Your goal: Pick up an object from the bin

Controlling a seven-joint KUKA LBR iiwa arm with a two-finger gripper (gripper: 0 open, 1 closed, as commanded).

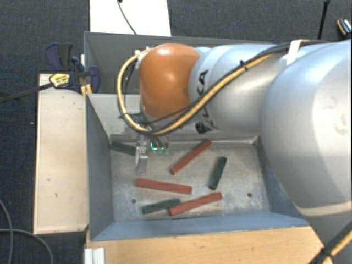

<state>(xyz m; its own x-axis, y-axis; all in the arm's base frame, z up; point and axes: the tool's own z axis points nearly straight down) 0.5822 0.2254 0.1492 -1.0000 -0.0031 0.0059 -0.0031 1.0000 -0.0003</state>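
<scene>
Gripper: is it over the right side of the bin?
No, the gripper is over the bin's left side, beside a dark green stick near the back wall.

the dark green stick (122,147) seems partly hidden behind the hand (142,166).

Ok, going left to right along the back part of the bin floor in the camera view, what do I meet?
First the dark green stick by the left wall → claw → slanted red stick → tilted dark green stick.
</scene>
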